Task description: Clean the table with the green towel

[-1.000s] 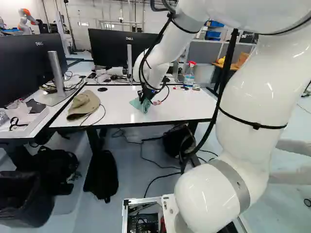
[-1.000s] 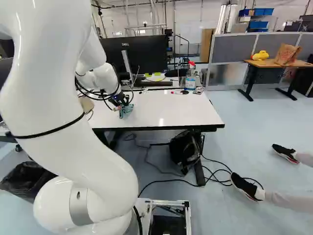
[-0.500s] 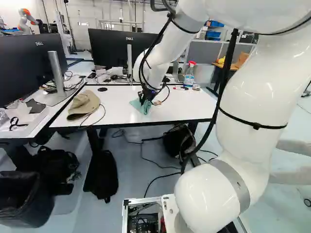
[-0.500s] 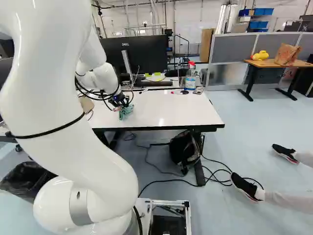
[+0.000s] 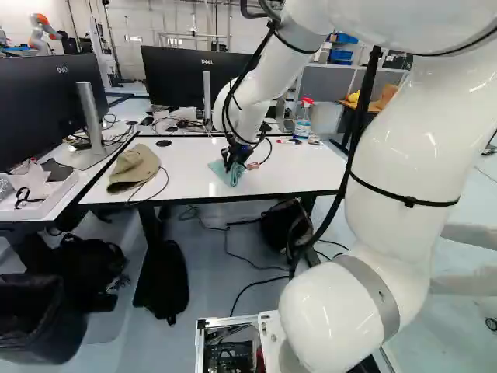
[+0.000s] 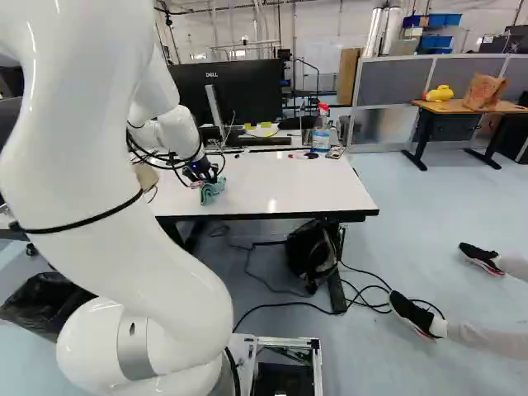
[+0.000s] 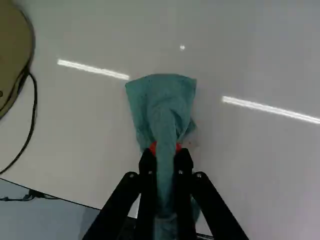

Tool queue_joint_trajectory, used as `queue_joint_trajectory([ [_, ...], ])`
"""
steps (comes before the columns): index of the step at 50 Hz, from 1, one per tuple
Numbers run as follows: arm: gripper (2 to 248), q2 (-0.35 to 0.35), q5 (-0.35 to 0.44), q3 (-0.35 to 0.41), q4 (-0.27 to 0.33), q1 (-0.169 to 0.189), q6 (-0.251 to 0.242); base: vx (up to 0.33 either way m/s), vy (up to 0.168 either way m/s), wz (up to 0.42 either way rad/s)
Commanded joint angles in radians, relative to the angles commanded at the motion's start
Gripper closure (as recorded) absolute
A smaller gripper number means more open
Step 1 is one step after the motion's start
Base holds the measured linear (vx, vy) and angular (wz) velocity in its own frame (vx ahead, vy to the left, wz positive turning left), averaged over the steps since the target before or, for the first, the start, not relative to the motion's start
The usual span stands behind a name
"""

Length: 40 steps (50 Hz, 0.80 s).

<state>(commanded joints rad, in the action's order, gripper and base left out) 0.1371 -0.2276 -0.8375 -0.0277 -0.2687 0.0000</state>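
One towel [image 7: 162,100], one cap [image 5: 133,169], two large monitors [image 5: 175,78], perhaps three backpacks [image 5: 163,280].

Glossy white rounded arm [image 5: 400,155], black cables [image 5: 358,128], grey band [image 5: 376,291], black hand [image 5: 230,164]

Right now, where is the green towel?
The green towel is pinched in the tool, close to the near edge of the white table, right of the tan cap in the left base view.

White worktop [image 5: 287,171]: we log a tan cap [image 5: 136,165] by the left edge, a black cable [image 5: 166,180] looping beside it. Green towel [image 5: 222,172] bunched near the middle of the near edge, gripper [image 5: 232,159] down at it. We note a black disc [image 5: 164,143] near the far left corner, a red-topped spray bottle [image 5: 302,124] by the far right corner, a monitor [image 5: 175,76] beyond the far edge.
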Motion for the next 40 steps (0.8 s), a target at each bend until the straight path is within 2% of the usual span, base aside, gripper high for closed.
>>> queue_joint_trajectory([
  [40, 208, -0.002, -0.063, 0.003, 0.000, 0.007, 0.000, 0.000, 0.000, 0.000],
])
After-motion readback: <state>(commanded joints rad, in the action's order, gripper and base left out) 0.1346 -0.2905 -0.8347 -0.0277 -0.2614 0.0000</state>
